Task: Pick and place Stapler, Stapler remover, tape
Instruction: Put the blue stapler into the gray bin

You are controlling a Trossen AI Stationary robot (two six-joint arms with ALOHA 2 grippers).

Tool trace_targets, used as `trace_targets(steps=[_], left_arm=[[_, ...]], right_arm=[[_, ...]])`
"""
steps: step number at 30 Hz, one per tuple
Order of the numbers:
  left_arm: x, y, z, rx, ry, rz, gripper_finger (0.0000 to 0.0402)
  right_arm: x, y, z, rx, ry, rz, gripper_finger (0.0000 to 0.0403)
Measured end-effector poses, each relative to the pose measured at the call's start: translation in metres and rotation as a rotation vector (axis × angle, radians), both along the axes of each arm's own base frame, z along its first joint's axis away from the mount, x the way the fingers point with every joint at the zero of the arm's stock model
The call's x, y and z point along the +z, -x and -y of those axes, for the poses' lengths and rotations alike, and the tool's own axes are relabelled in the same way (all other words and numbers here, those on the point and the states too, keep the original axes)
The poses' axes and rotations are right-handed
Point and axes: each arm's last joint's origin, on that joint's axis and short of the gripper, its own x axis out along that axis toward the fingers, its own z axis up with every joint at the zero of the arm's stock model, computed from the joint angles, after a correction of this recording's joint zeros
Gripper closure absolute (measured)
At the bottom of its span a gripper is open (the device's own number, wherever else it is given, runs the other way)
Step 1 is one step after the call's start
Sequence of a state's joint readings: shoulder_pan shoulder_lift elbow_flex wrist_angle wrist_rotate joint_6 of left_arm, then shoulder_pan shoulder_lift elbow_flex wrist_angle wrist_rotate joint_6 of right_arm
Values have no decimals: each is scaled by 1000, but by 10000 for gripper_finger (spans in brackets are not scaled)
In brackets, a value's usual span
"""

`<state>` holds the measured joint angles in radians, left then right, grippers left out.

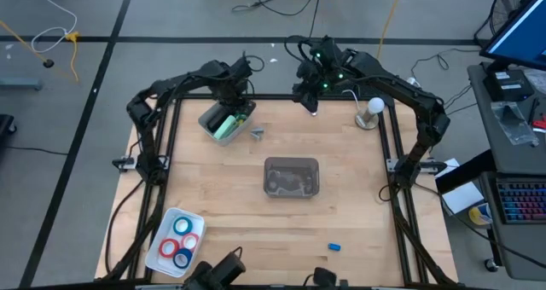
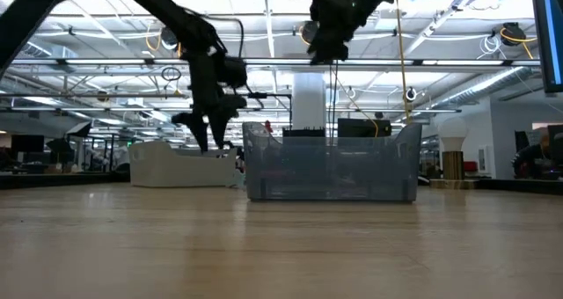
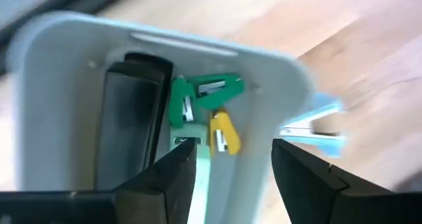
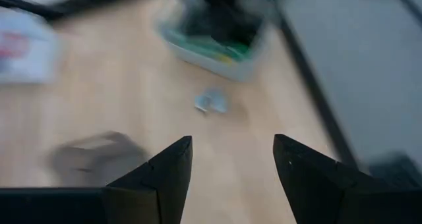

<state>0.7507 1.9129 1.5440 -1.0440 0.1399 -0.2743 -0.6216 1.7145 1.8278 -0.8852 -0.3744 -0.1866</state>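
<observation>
Now | left gripper (image 3: 227, 161) open over stapler (image 1: 227, 126), lying diagonally | right gripper (image 4: 231, 159) open

So the clear bin (image 1: 292, 176) is sitting pretty much dead centre of the table (image 1: 358, 213) in the high view. A tray (image 1: 223, 119) is lying toward the upper left of the frame with the stapler (image 1: 227, 126) resting inside it, and the left gripper (image 1: 232, 94) is hanging right over its upper edge. Just right of that tray, a small piece, probably a stapler remover (image 1: 257, 134), is lying on the wood. Lower left, another tray (image 1: 162, 249) is holding the tape (image 1: 182, 239) rings. The right gripper (image 1: 309, 101) is hovering at upper centre.
</observation>
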Motion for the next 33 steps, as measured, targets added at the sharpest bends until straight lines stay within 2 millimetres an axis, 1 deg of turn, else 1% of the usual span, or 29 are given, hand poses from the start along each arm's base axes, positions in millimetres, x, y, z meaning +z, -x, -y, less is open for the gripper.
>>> trace_targets(steps=[3,5,11,13,15,17,19,23,25,28,31,33], left_arm=[[27,4,8,11,-59,62,202],[45,7,14,9,-113,120,202],[100,9,32,-1,-301,358,201],[115,8,39,-16,-359,432,201],[128,7,47,-38,-408,501,201],[139,5,55,-78,-453,555,201],[148,0,64,-131,-501,609,201],[161,-11,79,-203,-571,710,201],[165,-17,85,-224,-586,750,201],[169,-23,93,-233,-592,804,201],[169,-26,98,-226,-575,817,201],[169,-27,98,-204,-555,824,201]], right_arm=[[-22,1,5,-88,46,-88,197],[-41,0,12,-135,42,-86,196],[-99,5,37,-307,-33,-11,195],[-117,10,46,-368,-79,-29,195],[-129,15,51,-411,-124,-58,195],[-136,17,54,-448,-165,-72,195],[-138,18,53,-487,-212,-83,195],[-134,7,47,-546,-267,-5,195],[-132,-2,40,-548,-290,26,195],[-130,-16,25,-500,-286,47,195],[-128,-27,12,-444,-262,67,195],[-125,-34,7,-419,-245,104,195]])
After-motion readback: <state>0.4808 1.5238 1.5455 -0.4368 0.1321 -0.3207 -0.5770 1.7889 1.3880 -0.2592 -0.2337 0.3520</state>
